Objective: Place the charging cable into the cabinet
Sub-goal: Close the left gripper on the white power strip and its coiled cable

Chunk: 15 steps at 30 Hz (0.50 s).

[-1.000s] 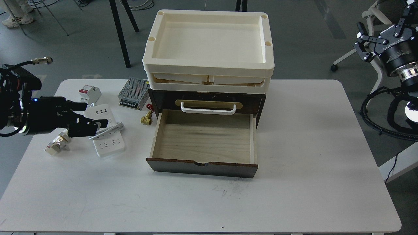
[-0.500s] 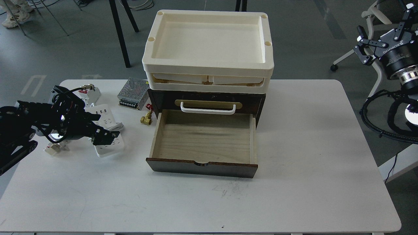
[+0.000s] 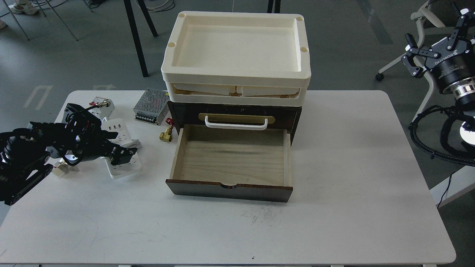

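The charging cable (image 3: 115, 129), a white power strip with a thick white cord over it, lies at the left of the table. My left gripper (image 3: 124, 155) is low over the strip's middle, its dark fingers apart on either side of it, hiding the middle part. The cabinet (image 3: 291, 115) is dark brown and stands at the table's middle back. Its light wood drawer (image 3: 230, 159) is pulled out and empty. A white handle (image 3: 236, 124) sits above it. My right gripper (image 3: 434, 37) is open and empty, raised off the table's right side.
Cream plastic trays (image 3: 237, 79) are stacked on the cabinet. A perforated metal box (image 3: 150, 105), a circuit breaker (image 3: 101, 105) and a brass fitting (image 3: 166, 135) lie left of the cabinet. A small metal part (image 3: 58, 168) lies under my left arm. A chair (image 3: 423, 22) stands at far right.
My left arm has swung in and dropped, bringing its gripper lower and further right over the power strip. The right gripper has shifted slightly. The strip has not moved.
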{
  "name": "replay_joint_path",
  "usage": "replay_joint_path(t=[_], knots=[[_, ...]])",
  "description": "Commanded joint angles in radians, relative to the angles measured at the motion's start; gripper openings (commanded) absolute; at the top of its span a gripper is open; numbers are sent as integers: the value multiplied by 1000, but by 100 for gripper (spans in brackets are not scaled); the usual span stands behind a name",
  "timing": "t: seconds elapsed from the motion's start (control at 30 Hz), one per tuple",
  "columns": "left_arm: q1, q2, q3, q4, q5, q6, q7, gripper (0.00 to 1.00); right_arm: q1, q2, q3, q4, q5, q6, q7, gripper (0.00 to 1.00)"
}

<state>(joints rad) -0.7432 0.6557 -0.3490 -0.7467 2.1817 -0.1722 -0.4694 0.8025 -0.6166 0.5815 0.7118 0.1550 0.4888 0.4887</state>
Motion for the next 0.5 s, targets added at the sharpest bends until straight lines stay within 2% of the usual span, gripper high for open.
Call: replay_joint_path(t=[0.0, 0.03, 0.13, 0.17, 0.2, 0.33, 0.47], knots=[[5, 1, 1, 6, 0, 45, 2, 83, 0, 0, 1, 0, 0, 0, 0, 100], [5, 1, -1, 6, 0, 46, 3, 82, 0, 0, 1, 0, 0, 0, 0, 100], [8, 2, 1, 7, 0, 46, 2, 70, -8, 0, 1, 0, 0, 0, 0, 100], [13, 2, 1, 7, 0, 46, 2, 63, -9, 0, 1, 0, 0, 0, 0, 100], [19, 2, 8, 7, 0, 46, 2, 61, -11, 0, 3, 0, 0, 0, 0, 100], [19, 5, 83, 7, 0, 46, 0, 61, -22, 0, 6, 0, 0, 0, 0, 100], [21, 1, 88, 7, 0, 48, 2, 59, -22, -2, 6, -2, 0, 0, 0, 100]])
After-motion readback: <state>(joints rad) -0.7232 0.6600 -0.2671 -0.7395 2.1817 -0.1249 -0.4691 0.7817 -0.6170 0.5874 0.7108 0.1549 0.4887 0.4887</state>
